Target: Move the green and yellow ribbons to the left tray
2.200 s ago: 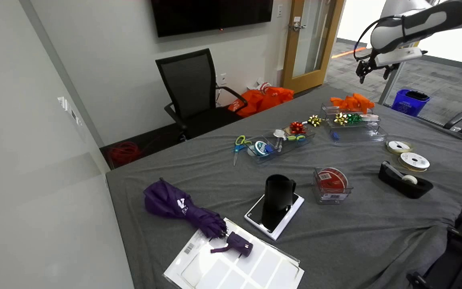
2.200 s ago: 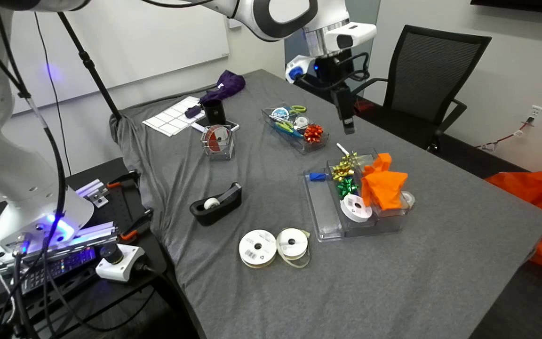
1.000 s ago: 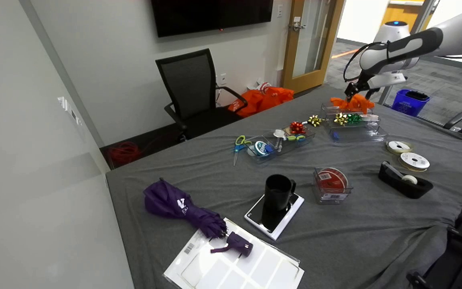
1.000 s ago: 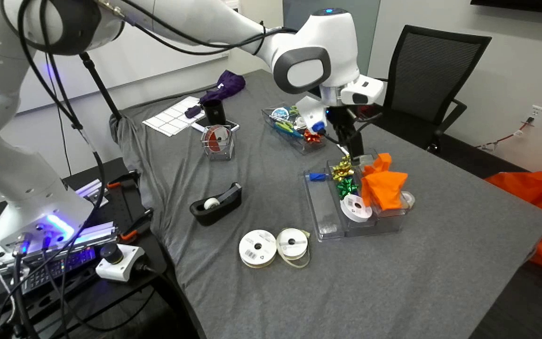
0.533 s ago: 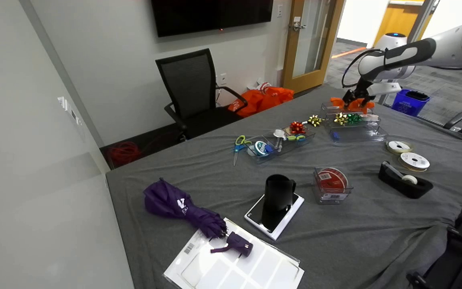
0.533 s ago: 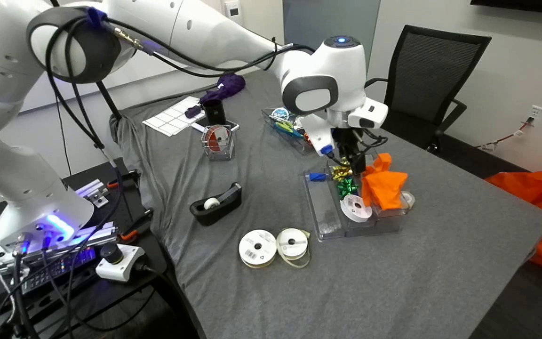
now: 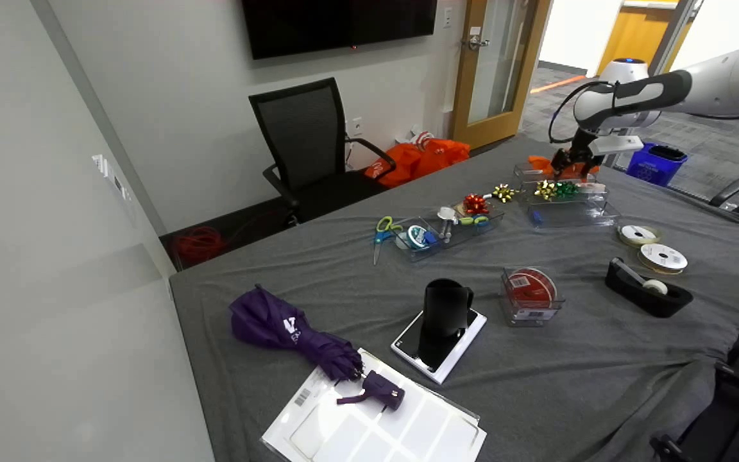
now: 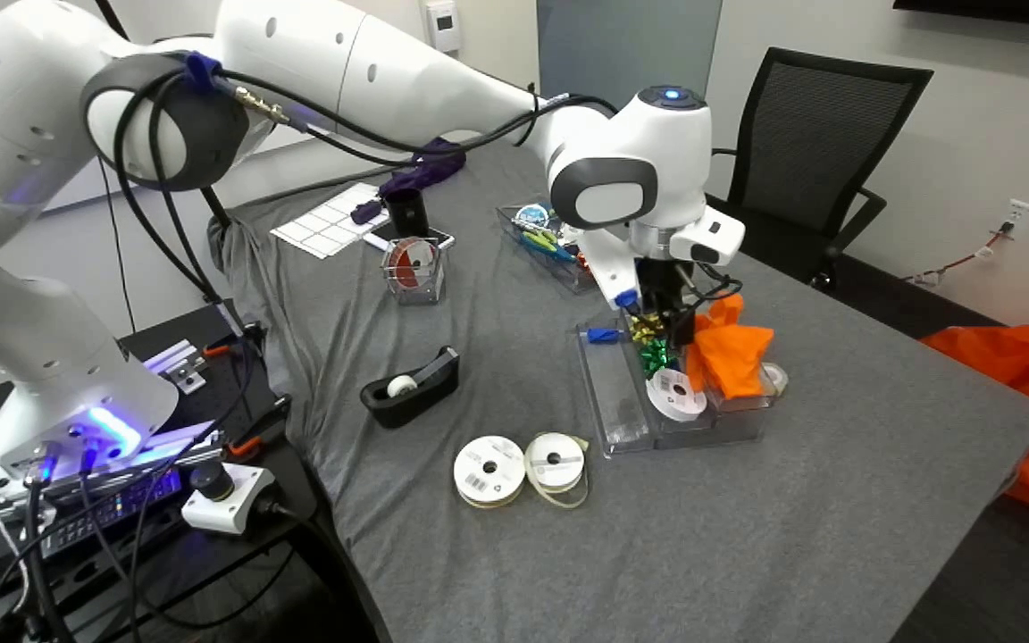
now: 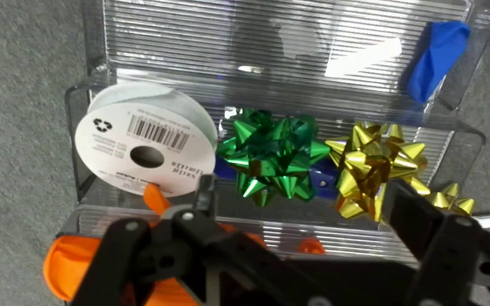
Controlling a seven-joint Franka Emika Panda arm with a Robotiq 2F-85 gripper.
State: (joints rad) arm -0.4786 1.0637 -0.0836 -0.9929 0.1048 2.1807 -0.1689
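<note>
- In an exterior view: green ribbon (image 7: 566, 189) and yellow ribbon (image 7: 544, 190) are sitting in the stepped tray (image 7: 578, 218), middle compartment; spare yellow ribbon (image 7: 503, 193) is lying on the worktop (image 7: 344, 282) just beside it. I'm taking the left tray (image 7: 462, 236) as the one holding the red bow (image 7: 475, 204); neither ribbon is sitting there, so I'm calling this the pick-up stage.
- In an exterior view: my jaws are hanging beside the orange bundle (image 8: 733, 353), hiding part of the yellow ribbon; green ribbon (image 8: 656, 356) is showing fuller, next to the white spool (image 8: 677, 404).
- In the wrist view: jaws are standing wide apart, gripping nothing; green ribbon (image 9: 272, 157) is showing between them, yellow ribbon (image 9: 366, 159) partly covered by one side. Contact: I can't tell. Next I'm probably needing to centre on one ribbon, go down, pinch lightly. Looks: both are shining foil, pointy loops bunching like stars, green darker, yellow glinting gold; I'm expecting the thin loops to crush or slip.
</note>
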